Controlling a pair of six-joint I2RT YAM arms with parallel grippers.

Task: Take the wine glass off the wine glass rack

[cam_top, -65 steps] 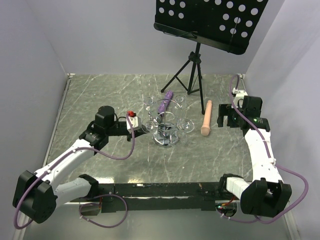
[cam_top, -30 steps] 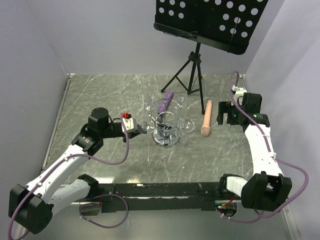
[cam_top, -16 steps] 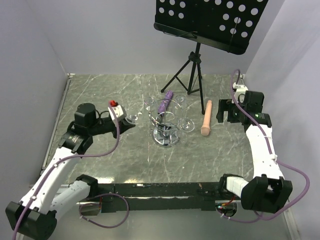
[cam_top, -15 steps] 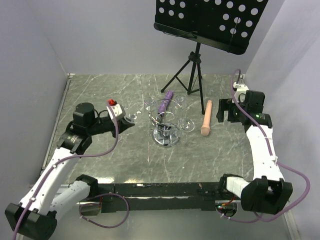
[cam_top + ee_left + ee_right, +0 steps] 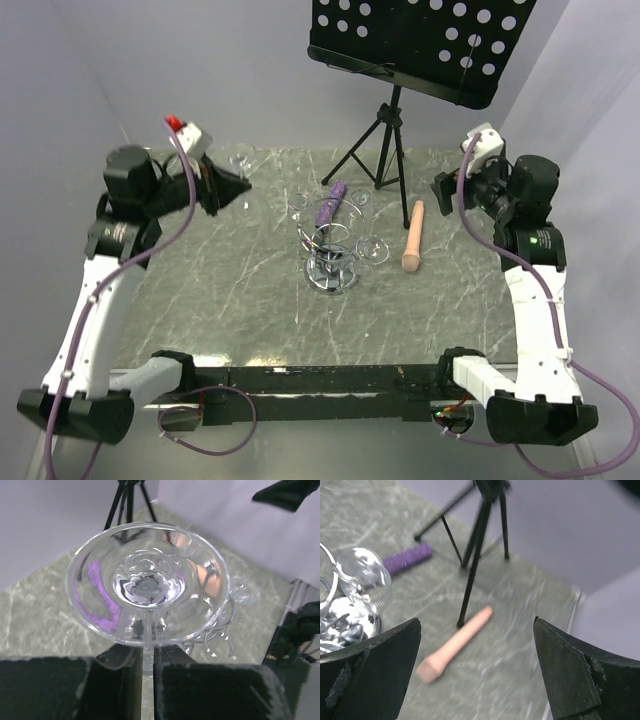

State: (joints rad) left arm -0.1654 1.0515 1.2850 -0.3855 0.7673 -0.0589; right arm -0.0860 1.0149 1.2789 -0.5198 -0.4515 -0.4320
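Observation:
My left gripper [image 5: 228, 184] is shut on the stem of a clear wine glass [image 5: 241, 159] and holds it high over the far left of the table, well apart from the rack. In the left wrist view the stem sits pinched in the left gripper [image 5: 145, 656] below the bowl [image 5: 147, 582]. The chrome wire wine glass rack [image 5: 330, 262] stands mid-table with other glasses [image 5: 372, 250] still hanging on it. It also shows in the right wrist view [image 5: 342, 617]. My right gripper [image 5: 452, 188] is open and empty, raised at the right, as the right wrist view [image 5: 477, 672] confirms.
A black tripod music stand [image 5: 385, 150] stands behind the rack. A purple ridged cylinder [image 5: 328, 205] lies behind the rack. A peach-coloured cylinder [image 5: 413, 235] lies to its right and also shows in the right wrist view [image 5: 456, 642]. Walls enclose the table.
My left gripper drew the wine glass away from the rack to the left, then lifted it high toward the far left. My right arm rose and turned slightly.

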